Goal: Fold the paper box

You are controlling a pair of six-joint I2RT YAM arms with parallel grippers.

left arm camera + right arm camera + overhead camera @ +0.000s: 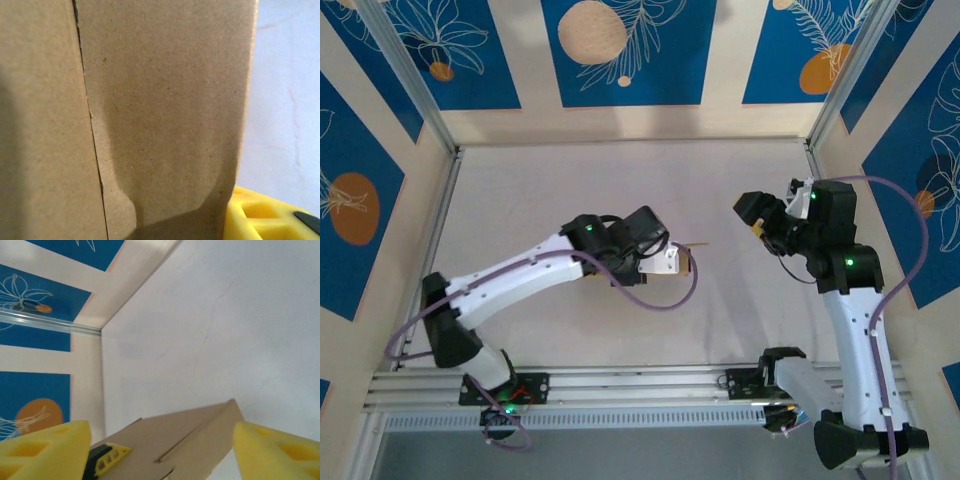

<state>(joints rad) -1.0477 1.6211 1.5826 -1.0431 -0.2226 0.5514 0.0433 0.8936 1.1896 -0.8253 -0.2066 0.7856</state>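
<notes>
Paper box (696, 245): near the middle of the bench (570, 180), a little toward its right edge. From above it is mostly hidden under the left gripper, with a thin brown flap sticking out to the right.

Left wrist view: the cardboard (165, 110) stands hard up against the camera, with a dark cut line running down it. One yellow finger (255, 215) shows at the bottom right, just beside the box's lower edge. You cannot tell from this whether the left fingers are clamped on the cardboard.

Right gripper (760, 218): well apart from the box, toward the bench's right edge. In its wrist view the yellow fingers (45, 450) stand wide apart. The box (185, 437) sits in the gap between them but farther out (touching neither), so nothing is held.
</notes>
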